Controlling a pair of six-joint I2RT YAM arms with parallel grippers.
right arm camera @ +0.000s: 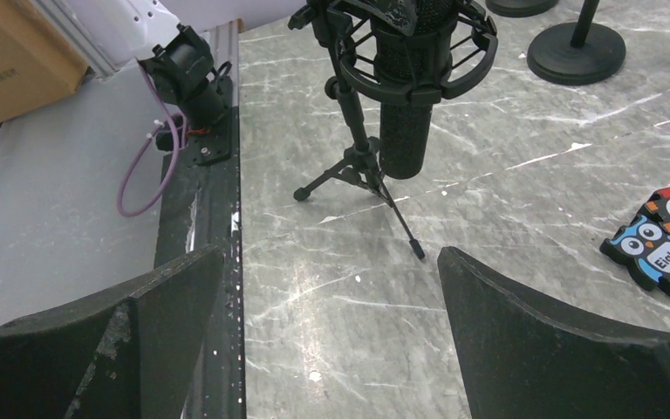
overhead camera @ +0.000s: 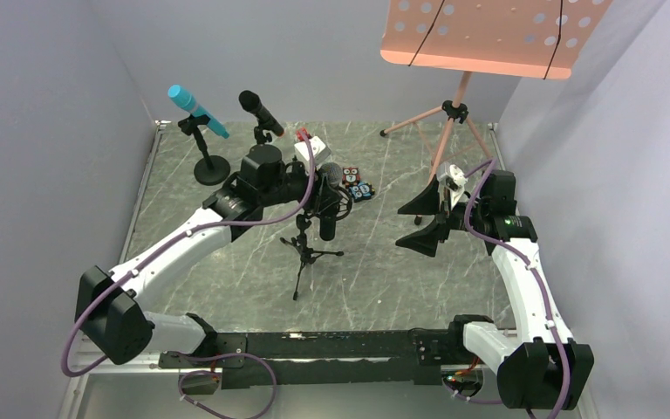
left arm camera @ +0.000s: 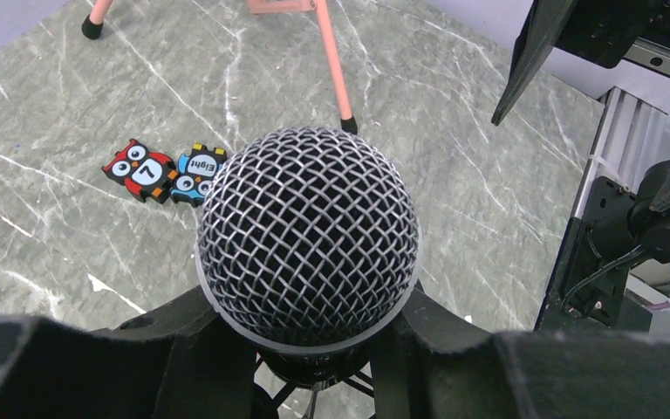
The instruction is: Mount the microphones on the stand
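Far left, the light blue microphone sat tilted in the clip of a round-base stand, and just right of it the black microphone with an orange-brown end sat in a second stand.

Near the middle, your left pincer looked clamped on the silver-mesh microphone, its fingers pressed in just under the collar. The barrel hung down through the shock mount of the small tripod stand.

Treat that microphone as rigid, fairly heavy for its size and weighted toward the head. The barrel is probably smooth and apt to slip, and the mesh would likely dent, so the collar or upper barrel was the place to hold. The tripod looked light and easy to tip.

Further right, your right pincer hung wide apart and held nothing above the surface.

You had three microphones, three stands, two owl tiles and one pink music stand
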